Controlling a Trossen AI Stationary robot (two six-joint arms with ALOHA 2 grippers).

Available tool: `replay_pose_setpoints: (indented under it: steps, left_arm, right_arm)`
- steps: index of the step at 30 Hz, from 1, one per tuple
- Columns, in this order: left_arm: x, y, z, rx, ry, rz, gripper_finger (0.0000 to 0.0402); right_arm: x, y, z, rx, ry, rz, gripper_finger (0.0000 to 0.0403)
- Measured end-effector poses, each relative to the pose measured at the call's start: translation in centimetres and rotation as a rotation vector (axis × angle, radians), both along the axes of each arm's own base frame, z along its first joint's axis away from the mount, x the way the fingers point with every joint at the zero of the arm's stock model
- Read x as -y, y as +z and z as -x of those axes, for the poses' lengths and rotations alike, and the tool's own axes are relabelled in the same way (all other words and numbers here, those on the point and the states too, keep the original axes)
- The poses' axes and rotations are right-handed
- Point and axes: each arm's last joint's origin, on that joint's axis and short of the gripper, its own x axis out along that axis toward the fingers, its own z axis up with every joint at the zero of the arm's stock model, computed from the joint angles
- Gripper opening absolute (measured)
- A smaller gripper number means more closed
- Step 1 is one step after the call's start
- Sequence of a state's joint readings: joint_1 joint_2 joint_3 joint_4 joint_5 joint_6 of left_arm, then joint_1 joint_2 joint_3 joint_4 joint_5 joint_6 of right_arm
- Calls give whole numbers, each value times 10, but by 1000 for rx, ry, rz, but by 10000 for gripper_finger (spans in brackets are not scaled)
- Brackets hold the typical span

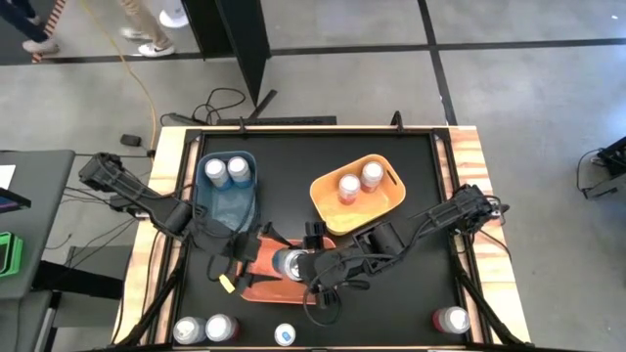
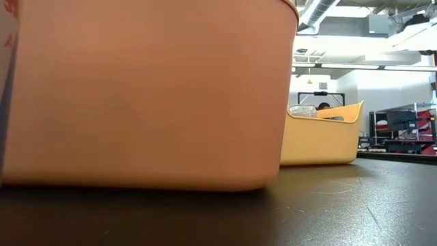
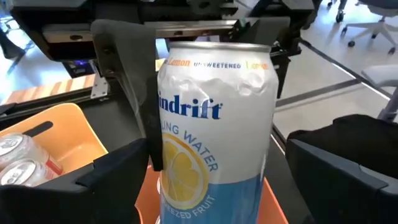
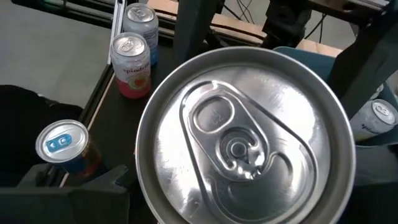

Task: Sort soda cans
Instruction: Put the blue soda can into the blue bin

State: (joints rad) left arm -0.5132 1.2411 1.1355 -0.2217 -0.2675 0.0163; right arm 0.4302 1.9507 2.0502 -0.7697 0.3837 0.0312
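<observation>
A white soda can [image 3: 214,137] with a lemon picture stands upright over the orange bin [image 1: 256,286]; its silver top [image 4: 245,134] fills the right wrist view. My right gripper [image 1: 305,266] is shut on it from above. My left gripper [image 3: 217,174] is open, its fingers [image 3: 118,180] standing wide on either side of the can's lower body without touching it. Two cans stand in the blue bin [image 1: 227,200] and two in the yellow bin [image 1: 377,200]. Several more cans stand along the near edge, among them a pink one [image 4: 130,65]. My right gripper pinches the white can by its upper body, just under the rim [image 3: 165,81], one finger [image 3: 127,87] on each side. The fingers come from above, pointing down along the can. The can is upright; whether its base rests on the bin's floor is hidden.
The orange bin's wall [image 2: 143,96] fills most of the low view, with the yellow bin [image 2: 324,137] behind it. A lone can [image 1: 450,320] stands at the near right corner and another with a blue tab [image 4: 62,146] at the near edge. Bare black table lies between the bins.
</observation>
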Motion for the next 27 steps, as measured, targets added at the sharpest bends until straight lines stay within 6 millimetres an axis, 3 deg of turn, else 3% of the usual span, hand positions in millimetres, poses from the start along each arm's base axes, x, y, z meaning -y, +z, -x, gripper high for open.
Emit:
replay_pose_setpoints:
  steps: [21, 24, 27]
  left_arm:
    - [5, -25, -21, -88, 24, -42, 372]
    - [4, -25, -22, -81, 36, -37, 355]
    - [3, -24, -22, -76, 42, -45, 313]
  right_arm:
    - [7, 7, -8, 77, -6, -7, 283]
    - [8, 7, -7, 71, -6, -4, 283]
    - [7, 7, -7, 71, -4, -5, 283]
